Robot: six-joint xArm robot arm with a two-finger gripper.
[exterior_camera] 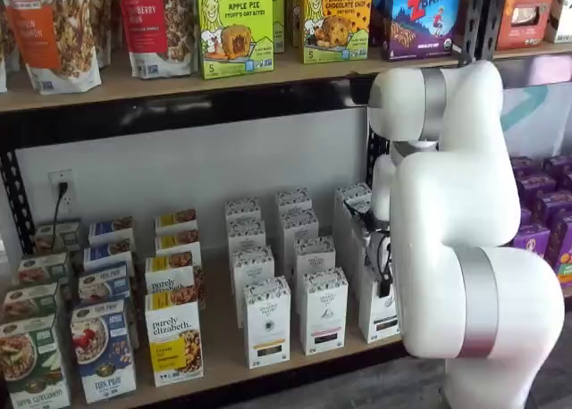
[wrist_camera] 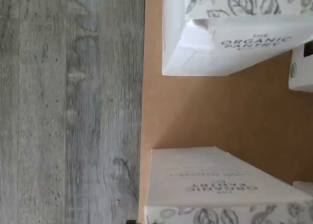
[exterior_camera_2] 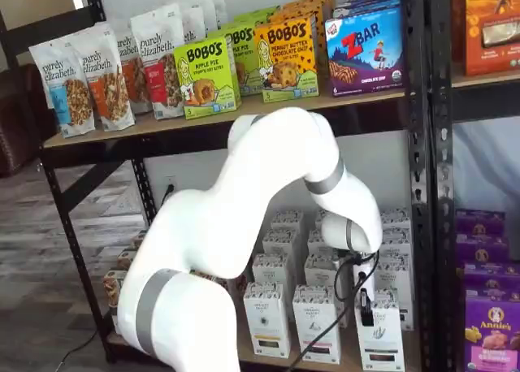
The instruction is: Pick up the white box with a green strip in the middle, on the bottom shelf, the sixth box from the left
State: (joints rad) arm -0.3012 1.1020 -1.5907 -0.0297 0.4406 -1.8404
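Note:
The white box (exterior_camera: 379, 316) with a dark greenish strip stands in the front row on the bottom shelf (exterior_camera: 223, 366), partly hidden behind the arm. It also shows in a shelf view (exterior_camera_2: 380, 341). My gripper (exterior_camera_2: 364, 307) hangs at this box's top front corner, where only a black finger and a cable show. It also shows in a shelf view (exterior_camera: 384, 273) as dark parts above the box. I cannot tell whether the fingers are open or shut. The wrist view shows two white patterned cartons (wrist_camera: 234, 43) (wrist_camera: 215, 182) with bare board (wrist_camera: 220, 111) between them; I cannot tell which they are.
Like white cartons (exterior_camera: 266, 324) (exterior_camera: 323, 313) stand left of the box, with more rows behind. Granola boxes (exterior_camera: 174, 339) fill the shelf's left part. Purple boxes (exterior_camera_2: 494, 327) stand in the bay to the right. Grey floor (wrist_camera: 68, 106) lies in front of the shelf edge.

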